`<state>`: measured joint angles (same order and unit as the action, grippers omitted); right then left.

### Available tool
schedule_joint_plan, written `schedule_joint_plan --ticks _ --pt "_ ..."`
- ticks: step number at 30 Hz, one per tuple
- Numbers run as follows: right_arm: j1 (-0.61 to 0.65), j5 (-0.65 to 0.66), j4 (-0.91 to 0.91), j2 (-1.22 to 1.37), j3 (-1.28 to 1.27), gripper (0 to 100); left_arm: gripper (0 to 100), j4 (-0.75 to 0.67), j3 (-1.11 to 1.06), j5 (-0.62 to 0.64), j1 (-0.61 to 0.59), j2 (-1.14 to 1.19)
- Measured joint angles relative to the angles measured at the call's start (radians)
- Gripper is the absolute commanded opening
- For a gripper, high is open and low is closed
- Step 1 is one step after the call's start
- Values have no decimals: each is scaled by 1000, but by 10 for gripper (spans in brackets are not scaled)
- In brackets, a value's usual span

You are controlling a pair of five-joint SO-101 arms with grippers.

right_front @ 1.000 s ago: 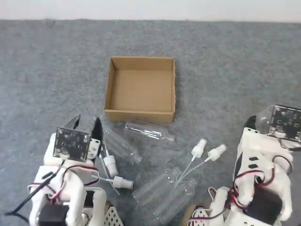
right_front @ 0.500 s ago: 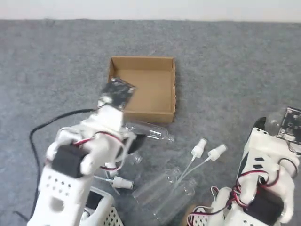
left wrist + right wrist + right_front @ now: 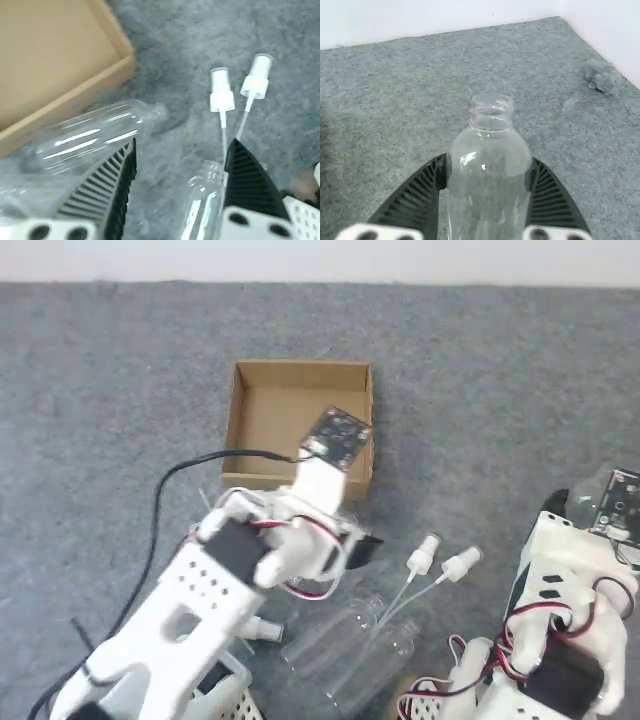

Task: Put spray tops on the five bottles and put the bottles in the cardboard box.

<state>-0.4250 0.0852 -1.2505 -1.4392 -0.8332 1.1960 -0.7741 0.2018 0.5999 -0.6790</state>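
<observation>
From above we see the left arm (image 3: pixel 250 570) stretched over the counter (image 3: pixel 100 390), with its wrist at the near right corner of the box (image 3: pixel 285 420). The high view gives us the box partly hidden by the arm, with bare cardboard inside.

The left wrist view looks along the left gripper (image 3: pixel 180 185). Its jaws stand wide apart and grip nothing. Just off the tip of one finger, a first bottle (image 3: pixel 95 135) lies beside the box wall. The open neck of a second bottle (image 3: pixel 200 200) lies on the counter in the gap, nearer the other finger. Ahead of the gripper, two spray tops (image 3: pixel 220 95) lie side by side, their tubes running back toward it.

The high view adds a third bottle (image 3: pixel 390 650) alongside the second, and a third top (image 3: pixel 262 628) back beside the arm.

Further right stands the right arm (image 3: pixel 560 620). In its wrist view the right gripper (image 3: pixel 489 172) is clamped on a held bottle (image 3: pixel 490 145). The fingers press both its sides below the shoulder, and its bare, topless neck points out past the fingertips.
</observation>
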Motion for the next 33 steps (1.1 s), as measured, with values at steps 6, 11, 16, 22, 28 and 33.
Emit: schedule_joint_plan --ticks 6,11,16,22,28,33 --pt "0 0 0 0 0 110 276 -149 -14 72 95 161" --pt "0 0 0 0 0 110 276 -264 -14 121 172 307" --pt "0 0 0 0 0 110 275 -350 -14 150 218 427" --pt "0 0 0 0 0 111 267 -391 -5 160 230 529" --pt "0 0 0 0 0 111 224 -393 78 160 230 658" --pt "0 0 0 0 0 111 225 -388 157 160 230 747"
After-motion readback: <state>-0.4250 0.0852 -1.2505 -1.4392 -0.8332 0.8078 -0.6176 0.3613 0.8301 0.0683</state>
